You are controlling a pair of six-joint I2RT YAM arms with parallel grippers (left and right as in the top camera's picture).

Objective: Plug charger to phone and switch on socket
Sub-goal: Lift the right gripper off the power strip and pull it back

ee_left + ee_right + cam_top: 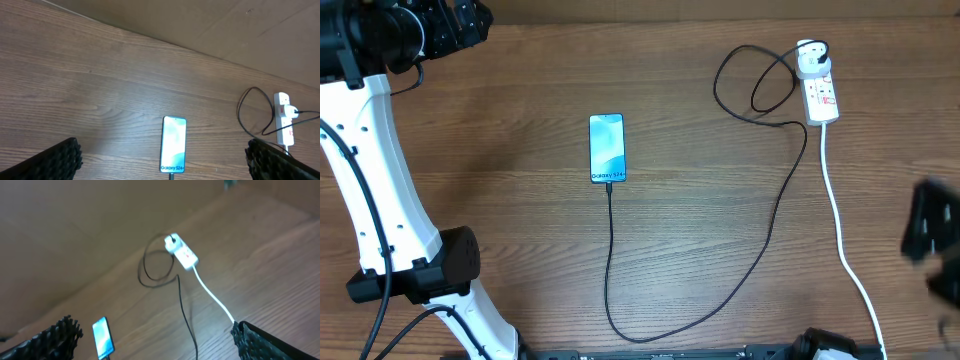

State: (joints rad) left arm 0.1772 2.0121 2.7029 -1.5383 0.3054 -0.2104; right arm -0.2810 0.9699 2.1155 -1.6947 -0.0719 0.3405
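Observation:
The phone lies flat mid-table, its light blue screen up. The charger, a thin black cable, meets the phone's near edge, sweeps in a wide curve toward the front of the table, and coils beside the socket at the far right. Its white plug sits in the socket's far end. My left gripper hangs open high above the table's far left, with the socket to the right. My right gripper is open too, well above the table, seeing the phone, the charger and the socket. Neither holds anything.
The socket's white cord runs toward the front edge on the right. The left arm's white links stand at the left side. A blurred dark part of the right arm is at the right edge.

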